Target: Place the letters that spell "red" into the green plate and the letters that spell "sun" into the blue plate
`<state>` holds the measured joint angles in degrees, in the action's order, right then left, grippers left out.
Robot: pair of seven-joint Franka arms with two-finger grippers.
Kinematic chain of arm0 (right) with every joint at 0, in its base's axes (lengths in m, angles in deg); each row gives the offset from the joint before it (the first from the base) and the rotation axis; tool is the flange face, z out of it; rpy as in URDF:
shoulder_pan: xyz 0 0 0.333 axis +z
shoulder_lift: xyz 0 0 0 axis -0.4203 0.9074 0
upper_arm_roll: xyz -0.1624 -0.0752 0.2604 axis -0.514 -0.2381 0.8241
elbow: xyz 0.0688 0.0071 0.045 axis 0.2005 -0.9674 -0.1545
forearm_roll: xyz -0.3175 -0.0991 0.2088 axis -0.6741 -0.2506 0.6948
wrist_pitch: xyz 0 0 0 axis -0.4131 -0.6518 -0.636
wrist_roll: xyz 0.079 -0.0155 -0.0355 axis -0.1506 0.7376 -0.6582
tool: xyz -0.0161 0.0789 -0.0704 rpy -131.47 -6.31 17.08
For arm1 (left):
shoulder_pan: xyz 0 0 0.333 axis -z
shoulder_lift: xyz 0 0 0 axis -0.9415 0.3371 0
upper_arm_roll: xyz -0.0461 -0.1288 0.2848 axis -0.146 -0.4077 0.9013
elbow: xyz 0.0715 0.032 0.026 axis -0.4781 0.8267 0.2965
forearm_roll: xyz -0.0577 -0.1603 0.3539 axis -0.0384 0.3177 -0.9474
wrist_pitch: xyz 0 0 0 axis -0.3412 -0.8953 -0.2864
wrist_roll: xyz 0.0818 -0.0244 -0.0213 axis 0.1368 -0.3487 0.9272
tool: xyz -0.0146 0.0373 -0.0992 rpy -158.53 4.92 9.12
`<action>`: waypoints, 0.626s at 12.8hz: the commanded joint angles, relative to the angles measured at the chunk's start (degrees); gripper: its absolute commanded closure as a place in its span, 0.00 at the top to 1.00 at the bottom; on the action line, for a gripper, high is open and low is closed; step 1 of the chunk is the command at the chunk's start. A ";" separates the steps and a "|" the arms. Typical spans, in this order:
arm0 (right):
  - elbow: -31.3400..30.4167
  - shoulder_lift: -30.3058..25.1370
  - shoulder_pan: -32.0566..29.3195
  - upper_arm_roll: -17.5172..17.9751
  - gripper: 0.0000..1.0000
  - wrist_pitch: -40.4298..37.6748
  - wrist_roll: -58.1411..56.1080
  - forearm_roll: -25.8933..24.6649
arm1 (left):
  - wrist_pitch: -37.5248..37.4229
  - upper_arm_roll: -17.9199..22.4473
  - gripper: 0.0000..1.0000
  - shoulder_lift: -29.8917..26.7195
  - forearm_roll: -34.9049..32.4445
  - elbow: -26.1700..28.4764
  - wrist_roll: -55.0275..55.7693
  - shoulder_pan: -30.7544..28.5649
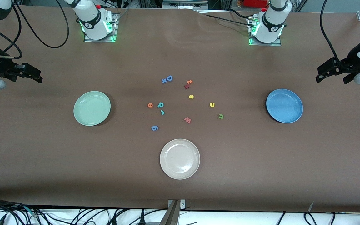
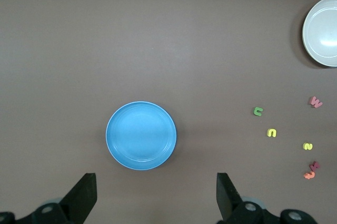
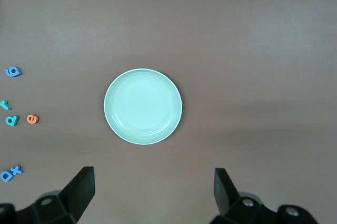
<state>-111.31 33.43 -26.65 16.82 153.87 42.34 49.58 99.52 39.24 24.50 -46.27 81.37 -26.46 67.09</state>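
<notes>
Cut off at the edges, and a few letters hard to read

In the left wrist view the beige plate (image 2: 322, 31) runs off the edge; both wrist views show only the pincer tips. The red and orange pair (image 1: 188, 84) overlap, so their shapes cannot be told.

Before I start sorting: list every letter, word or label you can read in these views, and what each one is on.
No printed words or labels are readable; the only text is loose foam letters on the table:
"D" blue capital, a small blue piece touching it, unreadable
"e" orange
"d" teal
"r" teal
"g" blue
"w" pink-red
"s" yellow
"u" yellow
"n" green
Red and orange pair: unreadable.
</notes>
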 commanded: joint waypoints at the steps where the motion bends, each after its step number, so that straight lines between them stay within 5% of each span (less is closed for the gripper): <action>1: 0.95 0.11 -0.14 0.41 1.00 -0.97 0.16 -0.79 | -1.03 -0.24 1.00 0.91 -1.31 -2.13 0.62 0.05; 8: 0.95 0.11 -0.14 0.41 1.00 -0.97 0.60 -0.53 | -0.94 -0.24 1.00 0.91 -1.39 -2.13 0.71 0.22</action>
<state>-111.31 33.43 -26.65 16.82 153.82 42.43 49.58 99.52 39.21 24.50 -46.27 81.37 -26.46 67.10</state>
